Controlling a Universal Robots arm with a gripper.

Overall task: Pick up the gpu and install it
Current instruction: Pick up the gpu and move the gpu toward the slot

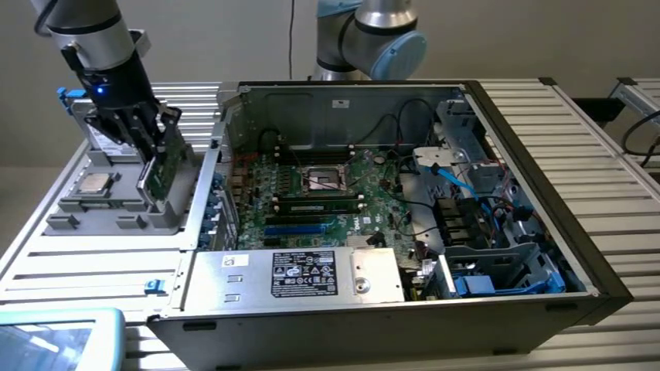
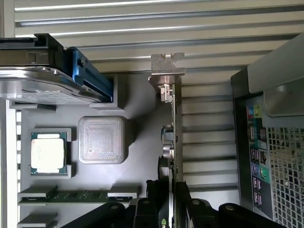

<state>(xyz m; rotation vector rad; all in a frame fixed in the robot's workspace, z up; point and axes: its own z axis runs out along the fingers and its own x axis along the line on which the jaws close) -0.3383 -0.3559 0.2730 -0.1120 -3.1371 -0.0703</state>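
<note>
gpu (image 1: 158,176) | on edge in grey holder (image 1: 73,207), long axis level | my gripper (image 1: 144,139) directly above, clamped across its faces (case (image 1: 309,100) toward exterior view's right)

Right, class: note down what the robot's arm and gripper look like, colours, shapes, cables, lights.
The arm is a silver-grey metal cylinder; a joint further back wears a pale blue cap. A black cable runs beside the arm. The gripper is black, with a small blue light on its body and several slim black fingers.

Upright gpu (image 1: 158,176) in holder (image 1: 99,207) beside case (image 1: 299,102)
</note>
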